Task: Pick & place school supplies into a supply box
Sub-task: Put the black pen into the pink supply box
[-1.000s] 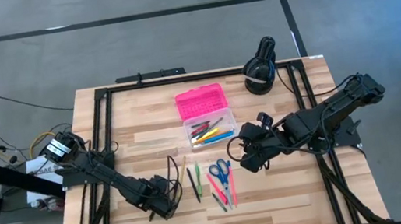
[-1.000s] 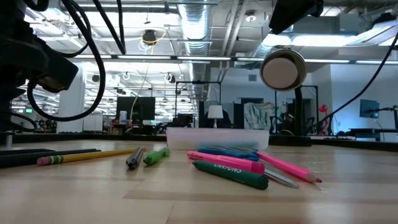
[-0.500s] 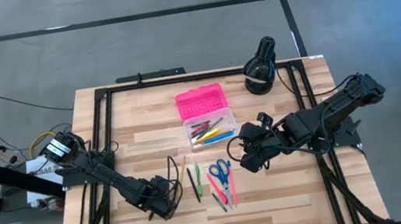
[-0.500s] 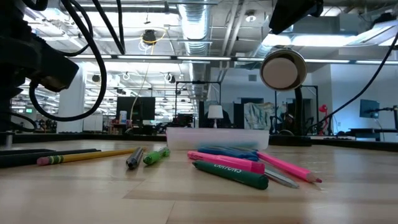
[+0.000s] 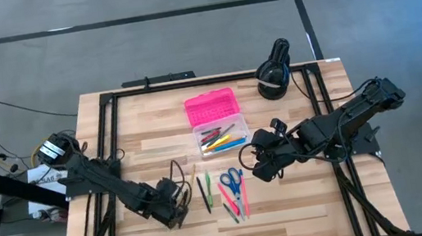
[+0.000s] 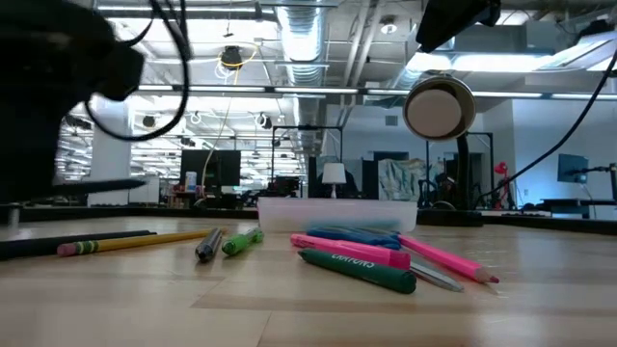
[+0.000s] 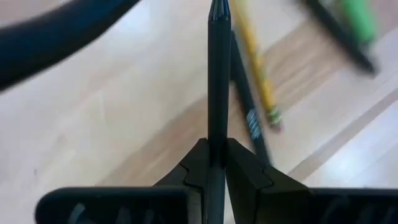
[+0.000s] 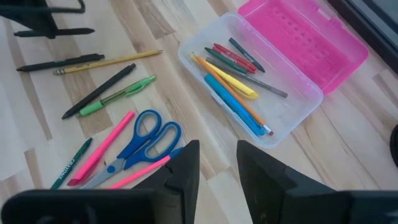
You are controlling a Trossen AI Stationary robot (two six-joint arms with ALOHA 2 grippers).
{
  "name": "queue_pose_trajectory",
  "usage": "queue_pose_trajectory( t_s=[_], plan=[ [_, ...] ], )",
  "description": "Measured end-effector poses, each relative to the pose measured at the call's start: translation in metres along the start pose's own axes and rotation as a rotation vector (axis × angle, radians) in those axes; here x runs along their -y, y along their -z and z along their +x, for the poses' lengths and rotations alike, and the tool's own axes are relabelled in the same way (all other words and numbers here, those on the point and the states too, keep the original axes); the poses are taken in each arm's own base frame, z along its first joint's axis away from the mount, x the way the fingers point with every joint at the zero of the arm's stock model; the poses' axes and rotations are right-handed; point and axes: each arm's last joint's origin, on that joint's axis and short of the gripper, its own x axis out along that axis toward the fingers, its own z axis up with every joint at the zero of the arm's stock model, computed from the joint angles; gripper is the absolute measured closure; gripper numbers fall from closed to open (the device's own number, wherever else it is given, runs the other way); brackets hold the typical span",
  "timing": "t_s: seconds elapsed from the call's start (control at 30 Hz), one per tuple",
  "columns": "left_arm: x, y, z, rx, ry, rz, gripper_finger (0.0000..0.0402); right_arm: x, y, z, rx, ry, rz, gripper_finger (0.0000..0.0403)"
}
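1. The left gripper (image 7: 211,163), at the near-left part of the pale wooden table (image 5: 306,204), is clamped shut on a thin dark pen (image 7: 218,81) and holds it above the wood.
2. The right gripper (image 8: 216,163) waits near the small blue-handled scissors (image 8: 144,142), its fingers apart and empty.
3. The supply box, a clear-based plastic case with a bright pink lid (image 5: 217,125), lies open at mid-table, with several pens inside.
4. A yellow pencil (image 8: 107,63), a green pen (image 8: 117,96) and pink markers (image 8: 99,149) lie loose.
5. Step in hand: the pick looks secured; next calls for carrying the pen over the open base, aligning it lengthwise, then releasing.
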Motion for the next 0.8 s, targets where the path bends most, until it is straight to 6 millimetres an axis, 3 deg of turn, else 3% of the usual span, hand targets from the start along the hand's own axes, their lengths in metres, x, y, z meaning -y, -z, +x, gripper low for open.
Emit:
queue_pose_trajectory(
  t_s=[0.2, 0.37, 0.6, 0.8],
  plan=[
    [-0.002, -0.017, -0.018, 0.088, 0.061, 0.041, 0.0376, 0.000, 0.000, 0.000, 0.001, 0.001, 0.017, 0.0302],
    [-0.005, -0.047, -0.022, 0.155, 0.063, 0.143, 0.0375, 0.000, 0.000, 0.000, 0.002, 0.001, 0.026, 0.0302],
    [-0.011, -0.117, -0.017, 0.232, 0.134, 0.311, 0.0375, -0.002, -0.003, 0.000, 0.026, -0.017, 0.045, 0.0302],
    [-0.031, -0.179, -0.019, 0.353, 0.204, 0.406, 0.0374, -0.001, -0.008, 0.002, 0.051, -0.032, 0.076, 0.0302]
  ],
)
